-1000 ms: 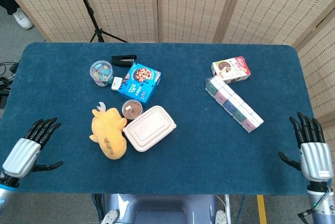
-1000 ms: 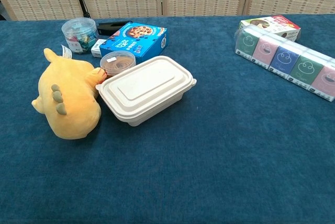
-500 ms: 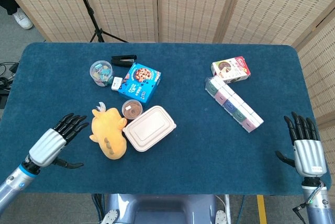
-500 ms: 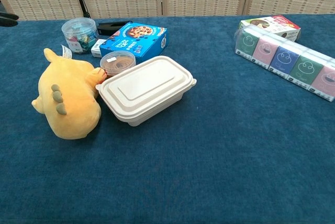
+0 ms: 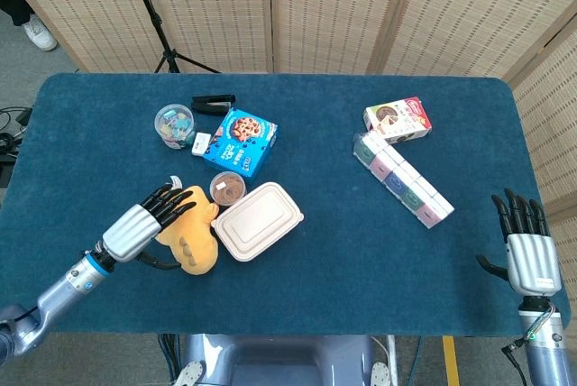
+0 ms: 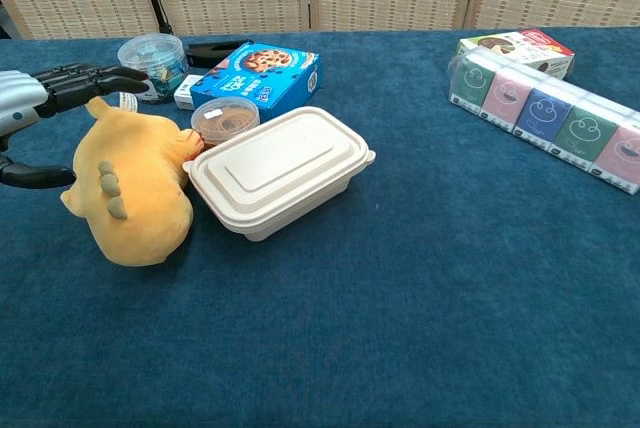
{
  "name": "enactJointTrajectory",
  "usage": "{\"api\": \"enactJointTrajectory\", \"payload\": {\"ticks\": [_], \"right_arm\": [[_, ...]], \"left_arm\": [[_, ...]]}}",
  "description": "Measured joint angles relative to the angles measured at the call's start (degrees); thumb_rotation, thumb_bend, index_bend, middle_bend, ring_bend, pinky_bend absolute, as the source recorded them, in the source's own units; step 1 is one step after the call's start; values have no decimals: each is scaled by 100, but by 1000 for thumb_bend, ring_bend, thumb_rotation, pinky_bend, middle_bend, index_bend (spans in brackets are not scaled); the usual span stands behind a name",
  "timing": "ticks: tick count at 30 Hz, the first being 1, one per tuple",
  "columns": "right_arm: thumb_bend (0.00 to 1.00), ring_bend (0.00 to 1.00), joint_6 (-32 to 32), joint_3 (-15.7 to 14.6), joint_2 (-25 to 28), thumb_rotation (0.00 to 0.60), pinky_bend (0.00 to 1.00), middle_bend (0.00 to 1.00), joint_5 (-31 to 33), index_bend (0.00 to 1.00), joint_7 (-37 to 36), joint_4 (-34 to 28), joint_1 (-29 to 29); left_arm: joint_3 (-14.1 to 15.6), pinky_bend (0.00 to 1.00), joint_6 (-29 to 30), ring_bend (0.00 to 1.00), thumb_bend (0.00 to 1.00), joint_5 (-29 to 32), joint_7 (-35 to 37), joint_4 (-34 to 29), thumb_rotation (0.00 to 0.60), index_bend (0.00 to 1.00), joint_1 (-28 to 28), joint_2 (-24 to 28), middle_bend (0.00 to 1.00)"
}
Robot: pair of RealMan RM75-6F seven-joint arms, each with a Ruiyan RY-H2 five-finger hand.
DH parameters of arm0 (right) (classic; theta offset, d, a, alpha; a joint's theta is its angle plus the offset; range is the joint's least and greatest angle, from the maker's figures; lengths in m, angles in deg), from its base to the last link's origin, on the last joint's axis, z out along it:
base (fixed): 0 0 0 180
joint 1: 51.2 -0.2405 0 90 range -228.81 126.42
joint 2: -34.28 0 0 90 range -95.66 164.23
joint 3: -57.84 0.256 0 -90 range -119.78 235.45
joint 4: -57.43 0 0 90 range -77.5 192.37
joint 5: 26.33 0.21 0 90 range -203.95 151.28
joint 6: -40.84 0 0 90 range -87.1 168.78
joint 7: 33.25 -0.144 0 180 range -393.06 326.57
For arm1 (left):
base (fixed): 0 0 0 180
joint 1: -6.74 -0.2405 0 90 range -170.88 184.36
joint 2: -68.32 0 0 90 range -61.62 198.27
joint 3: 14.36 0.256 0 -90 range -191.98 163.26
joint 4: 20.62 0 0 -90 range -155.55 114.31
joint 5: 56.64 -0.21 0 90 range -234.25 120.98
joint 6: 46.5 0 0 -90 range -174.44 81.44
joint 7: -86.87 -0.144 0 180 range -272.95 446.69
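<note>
left robot hand (image 5: 142, 224) | spread open | over yellow plush toy (image 5: 191, 234)

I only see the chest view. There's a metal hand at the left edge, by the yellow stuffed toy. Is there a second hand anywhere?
Observer: Yes. The head view shows the right hand at the right near corner of the blue cloth-covered table, fingers apart, holding nothing.
Operator: Is it close to those pastel packs?
Observer: No. The row of pastel tissue packs lies further in on the table, apart from it.
Operator: Does the left hand grip the toy?
Observer: From above, the left hand has its fingers spread over the yellow plush toy. I cannot tell whether they touch.
</note>
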Motion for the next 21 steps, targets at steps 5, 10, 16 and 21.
{"api": "enactJointTrajectory", "payload": {"ticks": [5, 10, 16, 21], "right_arm": [[0, 0, 10, -21, 2, 600, 0, 0, -13, 0, -24, 8, -5], [0, 0, 45, -33, 2, 600, 0, 0, -13, 0, -21, -2, -25], [0, 0, 66, -21, 15, 600, 0, 0, 31, 0, -47, -4, -28], [0, 0, 124, -22, 17, 600, 0, 0, 69, 0, -76, 13, -40]], "left_arm": [[66, 0, -14, 0, 0, 95, 229, 613, 9, 0, 104, -344, 0], [151, 0, 7, 0, 0, 130, 397, 1185, 10, 0, 247, -747, 0], [230, 0, -194, 0, 0, 283, 637, 1822, 11, 0, 370, -1166, 0], [315, 0, -230, 0, 0, 364, 811, 2212, 10, 0, 420, -1425, 0]]}}
